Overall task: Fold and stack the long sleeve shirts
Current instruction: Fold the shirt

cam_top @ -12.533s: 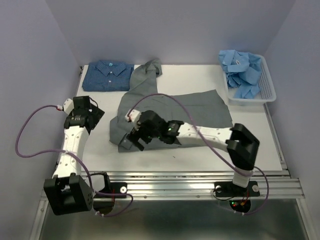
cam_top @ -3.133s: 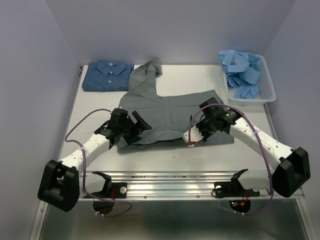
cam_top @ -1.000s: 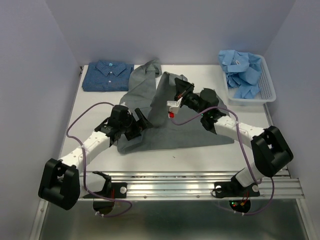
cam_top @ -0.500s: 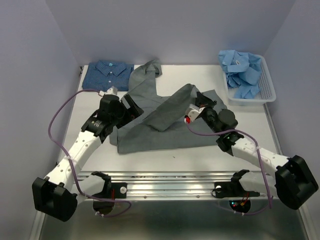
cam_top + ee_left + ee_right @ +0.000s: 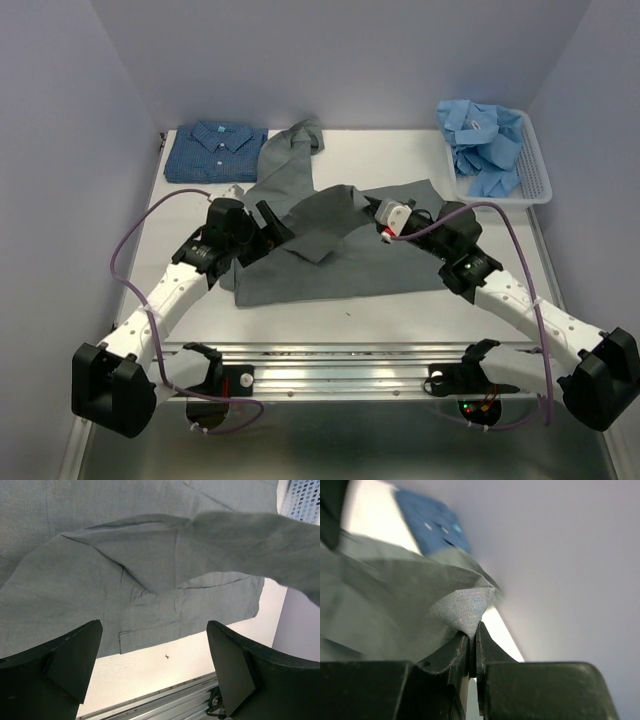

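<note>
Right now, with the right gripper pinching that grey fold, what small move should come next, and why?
Probably lower the right gripper and lay its pinched fold flat across the grey shirt before releasing. The fold hangs lifted above the spread body, and the left gripper is open above the shirt, holding nothing.

No legible writing in any view.
Two candidate spots, neither readable: a pale speck inside the collar of the dark blue shirt (image 5: 216,150), folded at the far left of the table, is too small to make out. A white-and-red piece (image 5: 384,220) on the right arm (image 5: 500,290) at mid-table shows colour only. Both wrist views show plain cloth and black fingers with no marks.
</note>
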You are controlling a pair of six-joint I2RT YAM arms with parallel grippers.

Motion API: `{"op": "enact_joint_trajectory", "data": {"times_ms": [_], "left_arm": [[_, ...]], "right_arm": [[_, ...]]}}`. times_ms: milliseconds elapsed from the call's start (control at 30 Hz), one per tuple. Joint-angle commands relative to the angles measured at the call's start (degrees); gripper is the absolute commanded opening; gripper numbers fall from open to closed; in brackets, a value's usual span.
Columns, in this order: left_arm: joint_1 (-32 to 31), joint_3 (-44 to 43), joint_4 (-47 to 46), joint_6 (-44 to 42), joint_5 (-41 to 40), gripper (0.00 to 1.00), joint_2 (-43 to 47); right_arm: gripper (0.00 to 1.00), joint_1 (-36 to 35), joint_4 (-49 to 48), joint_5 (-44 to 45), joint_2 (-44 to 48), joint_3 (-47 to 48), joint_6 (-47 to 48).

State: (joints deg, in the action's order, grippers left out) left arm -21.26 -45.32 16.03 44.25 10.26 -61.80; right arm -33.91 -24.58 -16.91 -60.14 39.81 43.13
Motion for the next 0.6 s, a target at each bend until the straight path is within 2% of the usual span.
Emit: {"op": "enact_joint_trajectory", "data": {"times_ms": [0,100,200,267,400,500,567], "left_arm": [[-0.01,0.32,-1.89,0.66,-1.12,0.99,2.39],[0.07,-0.29,0.22,1.27,-3.4,0.99,2.3],[0.25,-1.08,3.55,2.68,-7.17,0.99,2.82],[0.51,-1.96,6.54,4.61,-12.25,0.99,4.05],[1.56,-1.79,10.15,6.99,-18.25,0.99,6.6],[2.36,-1.0,10.51,7.17,-17.91,0.99,7.22],[2.54,-0.39,9.73,7.08,-16.33,0.99,6.96]], "right_arm": [[0.1,-2.65,9.8,-19.97,-1.82,6.76,-7.8],[0.1,-4.4,11.12,-25.09,-3.22,8.08,-8.86],[0.11,-6.6,13.32,-25.98,-5.16,9.83,-8.69],[0.1,-8.88,19.88,-26.86,-7.97,12.38,-6.59],[0.09,-12.83,26.49,-31.67,-12.45,16.07,-4.99],[0.09,-13.9,24.59,-37.74,-13.07,15.83,-6.74],[0.08,-13.9,16.61,-41.1,-11.68,13.55,-11.3]]}}
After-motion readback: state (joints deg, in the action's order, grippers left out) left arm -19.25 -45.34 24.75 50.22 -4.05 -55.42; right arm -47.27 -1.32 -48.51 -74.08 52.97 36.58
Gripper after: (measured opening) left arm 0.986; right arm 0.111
